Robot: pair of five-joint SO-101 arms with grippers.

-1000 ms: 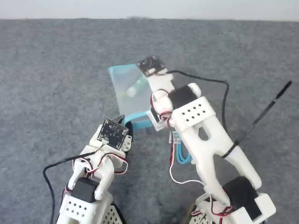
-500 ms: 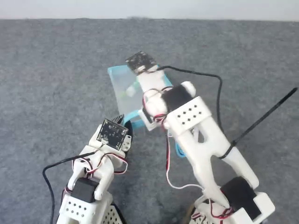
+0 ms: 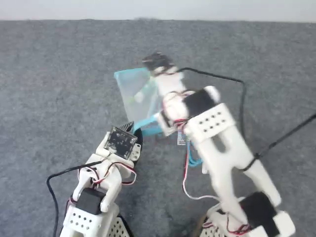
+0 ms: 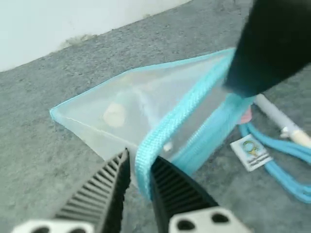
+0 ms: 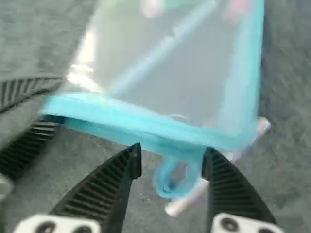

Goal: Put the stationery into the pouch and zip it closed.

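Since half a second ago the right arm has lifted its gripper a little, while the left arm has kept its place.

From above, we see a grey, felt-like table top running back to a pale wall. On it is the translucent plastic pouch with a light-blue zip edge. The left gripper meets the pouch's near corner, and the right arm bends over the pouch's other side. A small white paper tag and a loop of light-blue cord show beside that arm.

Through the left wrist view, the left gripper has its black ribbed fingers pinched on the pouch. The blue woven zip tape stands up between them. Past the fingertips and off to one side lie the tag, the cord and a white pen. The tag carries a round emblem and print too small for us to read.

Through the right wrist view, the right gripper has its fingers spread apart. The pouch's zip edge runs just beyond the tips, and the cord curls between them.
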